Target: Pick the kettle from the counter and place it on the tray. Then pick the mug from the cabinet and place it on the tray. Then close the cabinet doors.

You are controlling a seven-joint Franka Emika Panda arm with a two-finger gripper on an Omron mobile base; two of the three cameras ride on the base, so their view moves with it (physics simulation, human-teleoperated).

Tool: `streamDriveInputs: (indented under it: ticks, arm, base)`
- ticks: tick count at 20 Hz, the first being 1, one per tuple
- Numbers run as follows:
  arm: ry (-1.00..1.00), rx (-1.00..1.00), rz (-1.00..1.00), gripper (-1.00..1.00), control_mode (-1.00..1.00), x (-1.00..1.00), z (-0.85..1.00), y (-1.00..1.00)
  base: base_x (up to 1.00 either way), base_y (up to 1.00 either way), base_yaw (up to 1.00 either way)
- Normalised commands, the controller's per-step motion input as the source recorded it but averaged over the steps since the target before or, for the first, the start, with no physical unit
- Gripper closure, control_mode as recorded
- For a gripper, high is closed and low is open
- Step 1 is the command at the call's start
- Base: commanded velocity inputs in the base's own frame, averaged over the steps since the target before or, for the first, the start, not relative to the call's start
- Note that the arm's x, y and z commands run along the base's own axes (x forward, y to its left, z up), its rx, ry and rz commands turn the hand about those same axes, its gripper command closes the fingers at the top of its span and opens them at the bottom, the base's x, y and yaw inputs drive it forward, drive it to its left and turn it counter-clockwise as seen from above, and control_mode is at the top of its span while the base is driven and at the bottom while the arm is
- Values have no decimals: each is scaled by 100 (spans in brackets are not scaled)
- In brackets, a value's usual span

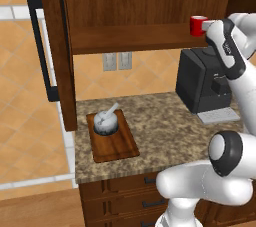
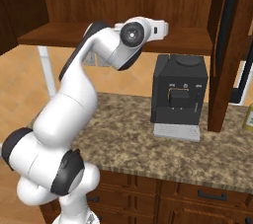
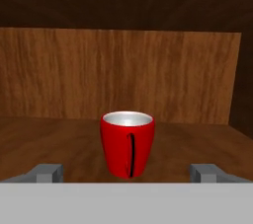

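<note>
While my gripper [image 3: 126,171] stands spread wide and empty at the cabinet [image 1: 125,1] shelf, I see the red mug [image 3: 127,143] upright on the shelf between and just beyond its fingertips [image 3: 47,172], handle toward me. Down on the counter [image 1: 165,131], the kettle [image 1: 106,121] sits on the tray [image 1: 117,146].
</note>
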Motion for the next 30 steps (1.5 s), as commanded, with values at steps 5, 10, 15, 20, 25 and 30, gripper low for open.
streamDriveInputs:
  ticks: [5,10,15,20,25,30]
  arm:
    - [0,0,0,-100,-100,24,-9,0]
    - [0,0,1,-100,-100,25,-5,0]
    - [0,0,1,-100,-100,24,-5,-2]
    - [0,0,1,-100,-100,23,-10,-4]
    - [0,0,1,-100,-100,21,-11,-5]
    - [0,0,1,-100,-100,19,-7,-2]
  base:
    - [0,0,0]
    - [0,0,0]
    - [0,0,0]
    - [0,0,0]
    - [0,0,0]
    - [0,0,0]
